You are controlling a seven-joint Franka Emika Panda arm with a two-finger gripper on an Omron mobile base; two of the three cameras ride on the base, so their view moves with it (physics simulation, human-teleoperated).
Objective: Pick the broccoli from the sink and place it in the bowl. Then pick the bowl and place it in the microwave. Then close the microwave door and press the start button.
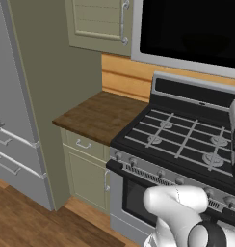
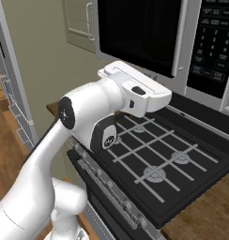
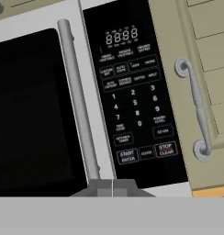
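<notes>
Gripper [image 3: 112, 187]: clenched on nothing, aimed at microwave [image 3: 54, 27] control panel; start button [image 3: 127, 156] is seen just above, slightly right

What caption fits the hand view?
Shut gripper faces the closed microwave door, its vertical handle and the keypad's start button.
</notes>
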